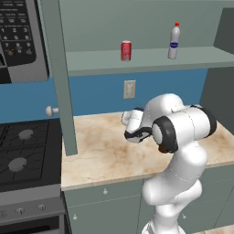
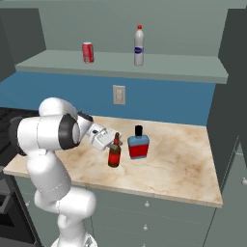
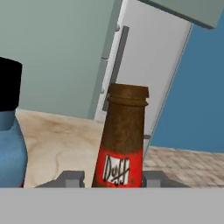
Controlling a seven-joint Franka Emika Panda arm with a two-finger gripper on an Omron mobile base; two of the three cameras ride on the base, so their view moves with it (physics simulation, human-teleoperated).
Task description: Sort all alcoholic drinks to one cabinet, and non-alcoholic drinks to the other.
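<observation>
We have the gripper (image 2: 113,144) brought level against the beer bottle (image 2: 114,153), which stands upright on the counter (image 2: 183,159) just left of the flat bottle (image 2: 139,144). In the hand view the fingers (image 3: 70,179) sit on either side of the bottle's labelled neck, with a gap still showing between the left finger and the bottle, so they are not yet fully clamped. The soda can (image 2: 88,52) and the white plastic bottle (image 2: 139,46) already stand on the open cabinet shelf (image 2: 183,71) above. We judge the step to be grasping the beer; next comes a firm hold, a straight lift, and a carry to the other cabinet.
</observation>
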